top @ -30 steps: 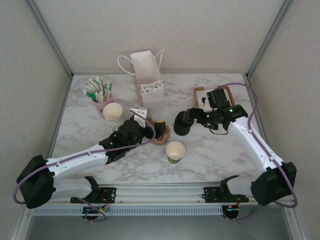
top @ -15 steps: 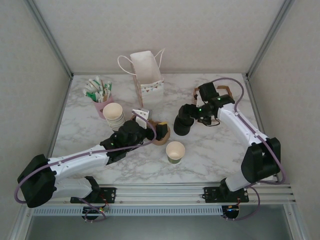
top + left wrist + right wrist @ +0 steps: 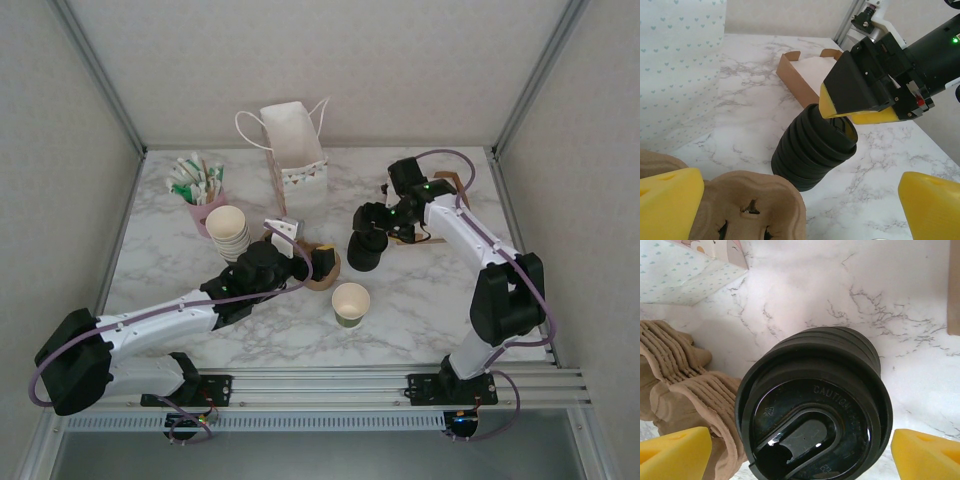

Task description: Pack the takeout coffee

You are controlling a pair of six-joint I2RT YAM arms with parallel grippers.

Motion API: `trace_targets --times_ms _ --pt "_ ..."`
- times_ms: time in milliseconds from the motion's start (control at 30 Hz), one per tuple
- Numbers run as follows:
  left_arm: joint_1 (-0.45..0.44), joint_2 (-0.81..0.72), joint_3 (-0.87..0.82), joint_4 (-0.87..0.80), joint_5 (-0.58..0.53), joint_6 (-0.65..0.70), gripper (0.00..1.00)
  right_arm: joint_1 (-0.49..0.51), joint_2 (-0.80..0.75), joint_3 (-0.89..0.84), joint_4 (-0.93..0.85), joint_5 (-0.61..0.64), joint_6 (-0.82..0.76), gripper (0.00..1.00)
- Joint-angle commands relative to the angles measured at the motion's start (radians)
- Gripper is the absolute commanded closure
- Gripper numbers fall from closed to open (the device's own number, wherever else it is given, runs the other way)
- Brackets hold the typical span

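Right arm has swung its elbow and wrist in toward the back of the table (image 3: 430,300), while the right gripper (image 3: 372,222) stays over the lid stack (image 3: 363,255). Left arm looks unchanged.

Right gripper points down at the black lid stack. Its yellow pads (image 3: 675,452) are spread wide, one on each side of the top lid. No clear contact with the rim, nothing pinched. The top lid sits directly under the gripper, with raised caution lettering and a sip flap showing. The brown carrier stack (image 3: 685,375) is just left of it, touching or nearly touching the lids; cannot tell which. The heart-print bag (image 3: 293,140) stands beyond the gripper, to its left.

Left gripper (image 3: 320,258) is spread wide too, pads far apart, held well above the table by the carrier stack and holding nothing. From its wrist view the lid stack is straight ahead with the right gripper on top. A brown tray (image 3: 800,75) lies behind that on the table.

The cup (image 3: 350,300) has green sides and an open top with no lid on it. It stands upright on the table, on the near side of the right gripper and just right of the left gripper, clear of both.

A pile of cream paper cups (image 3: 228,230) and a pink holder (image 3: 205,205) of sachets are to the left of the left gripper.
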Motion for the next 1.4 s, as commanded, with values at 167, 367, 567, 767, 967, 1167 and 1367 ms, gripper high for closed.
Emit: trace_targets --times_ms 167,367,567,767,967,1167,1367 --pt "0.006 -0.015 -0.009 0.026 0.007 0.000 0.00 0.001 0.013 0.029 -0.037 0.028 -0.010 0.12" --pt "0.006 -0.011 -0.008 0.027 0.010 0.000 0.00 0.006 0.023 0.032 -0.036 0.024 -0.010 0.12" --pt "0.006 -0.014 -0.009 0.025 0.008 0.002 0.00 0.013 0.040 0.038 -0.030 0.020 -0.009 0.13" --pt "0.006 -0.014 -0.007 0.024 0.011 0.003 0.00 0.017 0.047 0.045 -0.031 0.017 -0.007 0.17" --pt "0.006 -0.016 -0.007 0.022 0.013 0.005 0.00 0.019 0.057 0.052 -0.035 0.017 -0.008 0.18" --pt "0.006 -0.017 -0.007 0.022 0.013 0.005 0.00 0.020 0.063 0.055 -0.037 0.017 -0.009 0.21" --pt "0.006 -0.022 -0.009 0.024 0.012 0.005 0.00 0.024 0.060 0.056 -0.040 0.020 -0.009 0.23"
